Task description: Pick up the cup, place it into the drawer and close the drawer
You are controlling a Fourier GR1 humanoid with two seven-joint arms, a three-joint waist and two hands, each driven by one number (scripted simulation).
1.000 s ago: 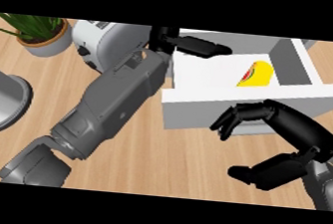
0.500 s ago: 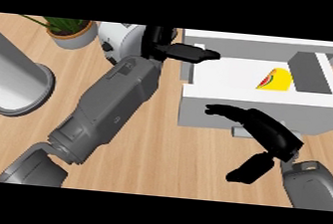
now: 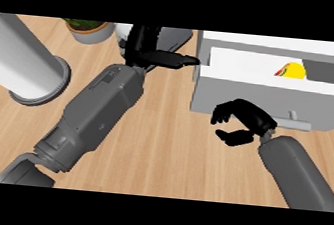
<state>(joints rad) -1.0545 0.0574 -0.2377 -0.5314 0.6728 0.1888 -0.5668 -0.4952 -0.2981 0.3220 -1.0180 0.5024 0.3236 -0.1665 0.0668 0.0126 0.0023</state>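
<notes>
Your left hand is open and empty beside the open drawer; your right hand is curled, empty.

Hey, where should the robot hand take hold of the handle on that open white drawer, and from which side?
Take the handle by its short grey bar. It stands off the drawer front toward the robot, so come from the robot's side and curl the fingers over it. The right robot hand sits just left of it, curled and empty.
</notes>
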